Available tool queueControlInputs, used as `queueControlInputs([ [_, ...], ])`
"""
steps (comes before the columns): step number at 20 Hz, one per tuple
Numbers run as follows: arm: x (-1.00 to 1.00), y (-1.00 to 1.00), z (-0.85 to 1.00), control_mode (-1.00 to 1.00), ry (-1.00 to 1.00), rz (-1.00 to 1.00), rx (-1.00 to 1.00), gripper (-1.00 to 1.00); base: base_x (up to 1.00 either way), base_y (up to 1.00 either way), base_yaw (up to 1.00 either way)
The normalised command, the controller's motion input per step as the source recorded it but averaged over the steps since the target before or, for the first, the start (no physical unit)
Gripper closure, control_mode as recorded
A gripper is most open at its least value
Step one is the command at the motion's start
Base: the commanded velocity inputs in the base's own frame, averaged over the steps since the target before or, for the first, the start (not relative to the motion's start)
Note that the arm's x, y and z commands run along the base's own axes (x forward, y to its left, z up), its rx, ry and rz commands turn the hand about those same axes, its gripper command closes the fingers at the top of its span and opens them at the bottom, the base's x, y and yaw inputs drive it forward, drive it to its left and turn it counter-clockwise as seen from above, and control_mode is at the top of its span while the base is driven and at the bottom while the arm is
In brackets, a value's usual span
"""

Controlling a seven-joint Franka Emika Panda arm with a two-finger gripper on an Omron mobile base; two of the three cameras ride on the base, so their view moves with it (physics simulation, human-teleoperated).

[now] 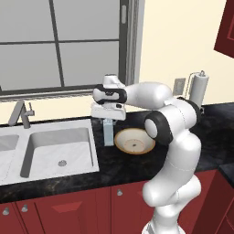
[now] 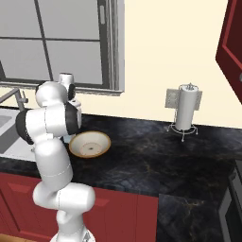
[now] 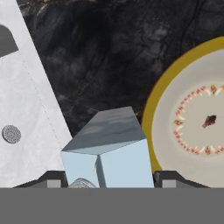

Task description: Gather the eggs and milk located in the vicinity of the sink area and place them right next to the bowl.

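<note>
The milk (image 1: 108, 133), a pale blue-white gable-top carton, stands upright on the black counter between the sink area (image 1: 59, 146) and the bowl (image 1: 134, 140). From above, my gripper (image 1: 108, 121) reaches down over it and is open around the milk. In the hand view the milk (image 3: 107, 159) sits between my two fingertips (image 3: 52, 180), which are open at its sides. The tan-rimmed bowl (image 3: 192, 127) lies just to its right there, and the sink area (image 3: 26, 109) with a round drain to its left. The eggs are out of view.
A grey faucet (image 1: 20, 114) rises behind the sink. A white paper-towel roll (image 2: 185, 111) on a wire stand is at the back right of the counter (image 2: 151, 151). A window runs along the wall behind. Red cabinets hang at the upper right.
</note>
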Motion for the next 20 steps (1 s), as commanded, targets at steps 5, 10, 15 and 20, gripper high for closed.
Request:
queueControlInputs([
  [5, 0.00, 0.00, 0.00, -1.00, 0.00, 0.00, 0.00, -1.00, 0.00, 0.00, 0.00],
  [10, -0.01, 0.00, 0.00, -1.00, 0.00, 0.00, 0.00, -1.00, 0.00, 0.00, 0.00],
  [15, -0.27, -0.22, 0.37, -1.00, -0.03, 0.00, 0.00, -1.00, 0.00, 0.00, 0.00],
  [20, -0.77, -0.16, 0.44, -1.00, -0.01, 0.00, 0.00, -1.00, 0.00, 0.00, 0.00],
])
